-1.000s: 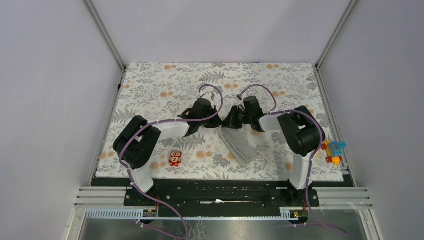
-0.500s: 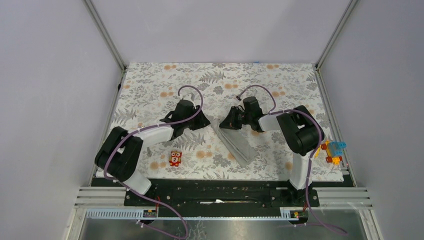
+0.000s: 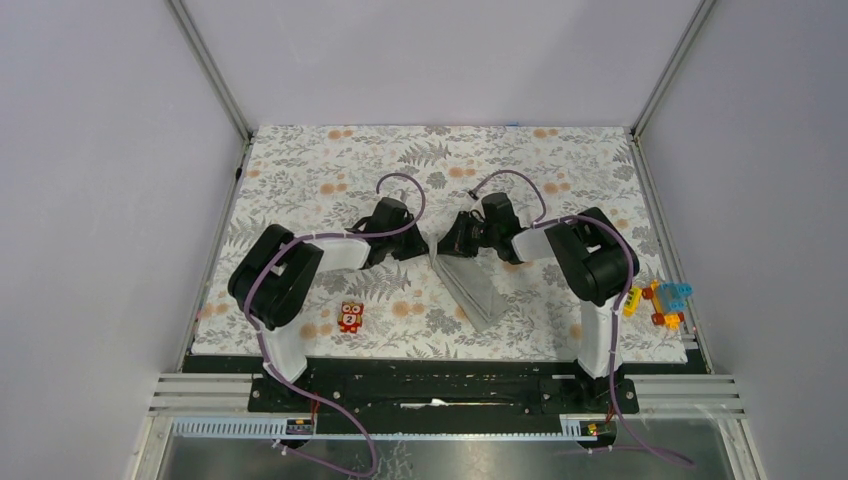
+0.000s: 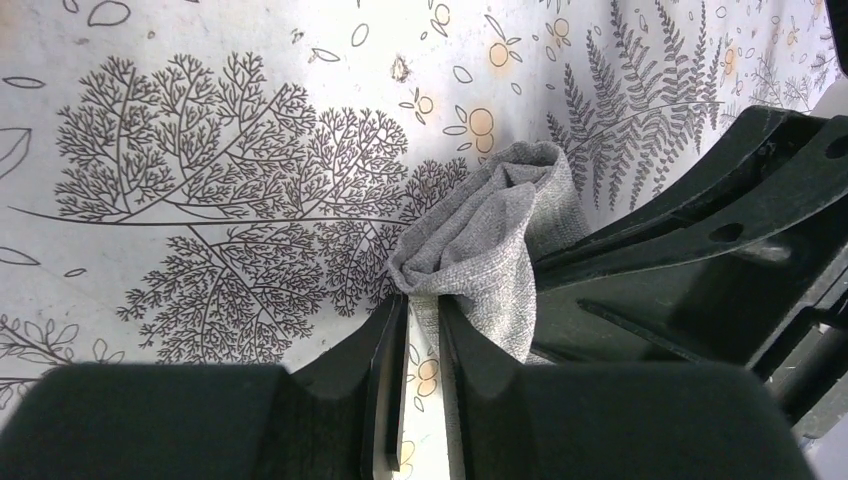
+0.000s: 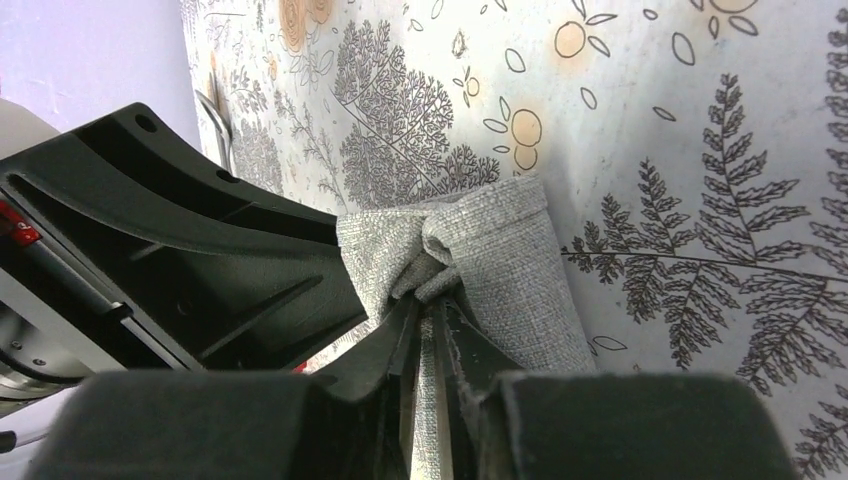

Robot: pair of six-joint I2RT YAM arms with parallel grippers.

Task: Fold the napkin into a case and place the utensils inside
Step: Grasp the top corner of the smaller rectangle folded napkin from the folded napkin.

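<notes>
Napkin point(image 3: 472, 283) end pinched by right hand point(image 5: 432, 292); left hand point(image 4: 420, 302) has returned beside it, grip unclear.

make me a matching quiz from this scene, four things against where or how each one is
Things:
1. napkin
2. red toy figure
3. yellow and blue toy
4. right pincer

Descriptions:
a. by the right edge of the table cover
b. shut on a puckered bit of grey cloth
c. narrow folded strip lying near the middle
d. near edge, left of the folded strip

Pairs: 1-c, 2-d, 3-a, 4-b
</notes>
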